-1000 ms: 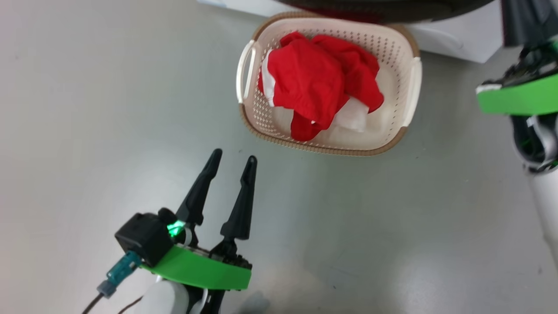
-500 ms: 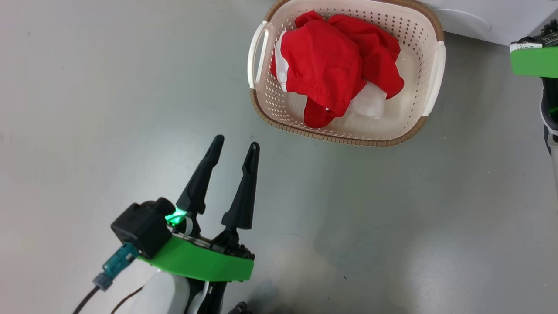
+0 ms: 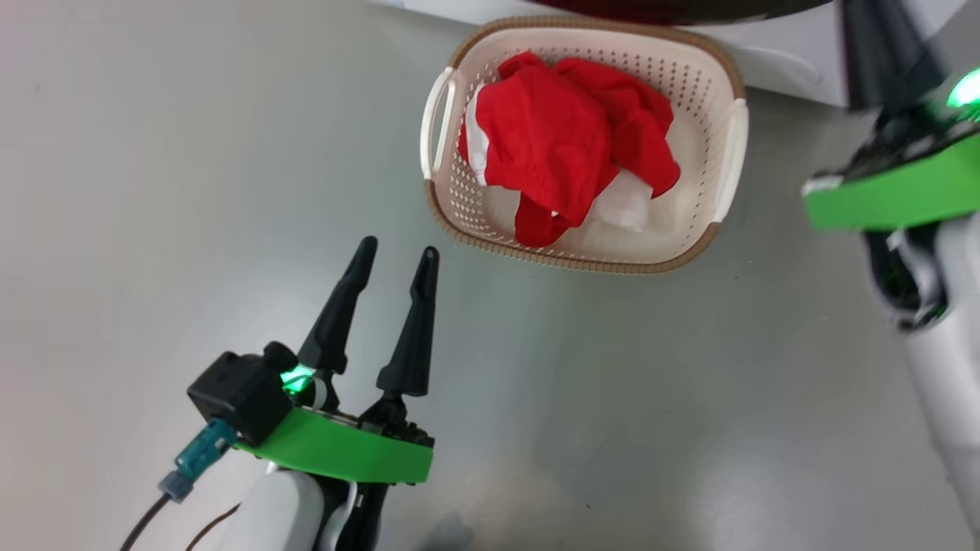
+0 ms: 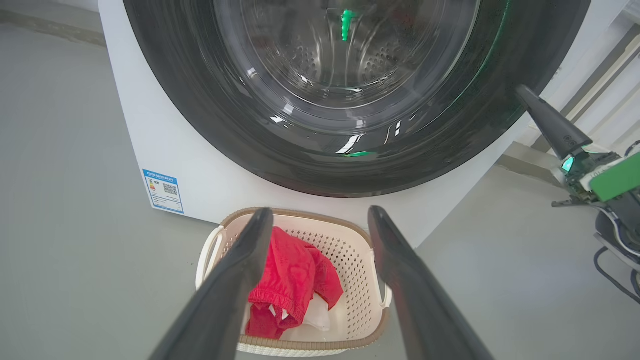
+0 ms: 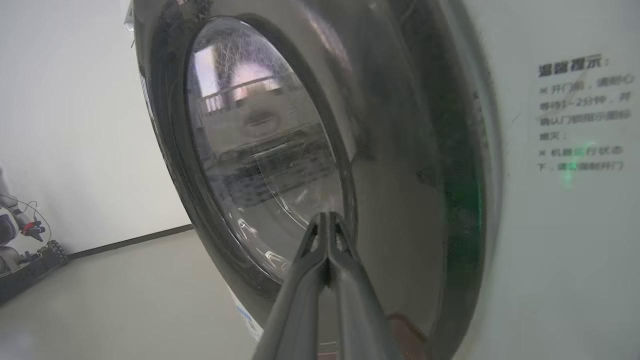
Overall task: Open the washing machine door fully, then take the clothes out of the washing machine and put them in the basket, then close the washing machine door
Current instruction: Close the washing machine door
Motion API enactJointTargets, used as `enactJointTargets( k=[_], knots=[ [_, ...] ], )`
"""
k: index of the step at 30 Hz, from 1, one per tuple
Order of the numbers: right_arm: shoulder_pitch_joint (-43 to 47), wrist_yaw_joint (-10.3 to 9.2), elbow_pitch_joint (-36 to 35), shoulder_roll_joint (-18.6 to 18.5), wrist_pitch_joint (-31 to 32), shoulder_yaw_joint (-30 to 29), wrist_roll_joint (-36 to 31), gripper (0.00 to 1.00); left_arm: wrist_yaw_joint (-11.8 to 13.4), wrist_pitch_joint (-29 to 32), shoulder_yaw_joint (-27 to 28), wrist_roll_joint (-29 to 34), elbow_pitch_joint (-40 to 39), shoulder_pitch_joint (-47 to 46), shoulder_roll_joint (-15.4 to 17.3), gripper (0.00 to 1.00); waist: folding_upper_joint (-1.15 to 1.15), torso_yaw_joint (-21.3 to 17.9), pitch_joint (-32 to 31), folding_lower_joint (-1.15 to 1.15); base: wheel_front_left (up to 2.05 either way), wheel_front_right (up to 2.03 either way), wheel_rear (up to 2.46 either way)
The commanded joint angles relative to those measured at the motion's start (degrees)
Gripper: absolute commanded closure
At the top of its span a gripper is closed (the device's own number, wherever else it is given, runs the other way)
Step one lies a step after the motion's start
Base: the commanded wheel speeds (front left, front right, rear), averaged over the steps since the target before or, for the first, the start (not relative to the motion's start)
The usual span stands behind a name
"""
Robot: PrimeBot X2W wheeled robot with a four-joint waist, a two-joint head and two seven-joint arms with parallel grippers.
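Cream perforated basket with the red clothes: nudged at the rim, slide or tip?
Probably slides: the cream perforated plastic basket sits flat on smooth grey floor. Likely light: thin holed walls, only crumpled red and white fabric clothes inside. Tipping looks unlikely; it is wide and low.

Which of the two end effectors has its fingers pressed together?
The right end effector: its two fingers touch at the tips, near the washing machine door. The left end effector holds its fingers apart.
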Motion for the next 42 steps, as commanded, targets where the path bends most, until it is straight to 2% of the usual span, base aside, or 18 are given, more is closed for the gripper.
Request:
enactJointTargets(
  k=[1,2,3,4,5,12,22,42],
  knots=[
    [2.4,-0.06,-1.2,1.1,-0.1,1.5,-0.2,0.59,-0.2,-0.5,2.4,1.0,-0.6,1.0,1.5,0.0,0.0,-1.5,-1.7,0.0,0.0,0.0,0.0],
    [3.4,-0.06,-1.0,1.4,-0.1,1.9,-0.1,0.51,-0.4,-0.5,2.8,1.2,-0.3,1.1,1.5,0.0,0.0,-1.9,-2.3,0.0,0.0,0.0,0.0],
    [4.3,-0.06,-0.9,1.8,-0.1,2.1,-0.1,0.25,-0.5,-0.5,3.1,1.5,0.0,1.3,1.5,0.0,0.0,-2.3,-2.8,0.0,0.0,0.0,0.0],
    [5.2,-0.06,-0.9,2.3,-0.1,2.1,0.1,0.08,-0.7,-0.5,3.5,1.8,0.4,1.5,1.5,0.0,0.0,-2.7,-3.3,0.0,0.0,0.0,0.0],
    [6.2,-0.06,-0.9,2.7,-0.1,2.1,0.1,0.0,-0.8,-0.5,3.8,2.1,0.7,1.6,1.5,0.0,0.0,-3.0,-3.8,0.0,0.0,0.0,0.0],
    [13.2,-0.06,-0.9,5.0,-0.1,1.8,0.0,0.0,-1.8,-0.5,6.2,4.1,3.1,3.2,1.5,0.0,0.0,-5.7,-7.9,0.0,0.0,0.0,0.0],
    [21.9,-0.06,-0.9,6.3,-0.1,2.4,-0.1,0.0,-3.2,-0.5,10.0,7.4,5.6,5.5,1.5,0.0,0.0,-10.0,-13.1,0.0,0.0,0.0,0.0],
    [35.1,-0.06,-1.6,8.5,-0.1,-3.3,-0.3,0.0,-4.4,-0.5,16.9,12.5,7.6,11.7,1.5,0.0,0.0,-18.2,-20.8,0.0,0.0,0.0,0.0]
  ],
)
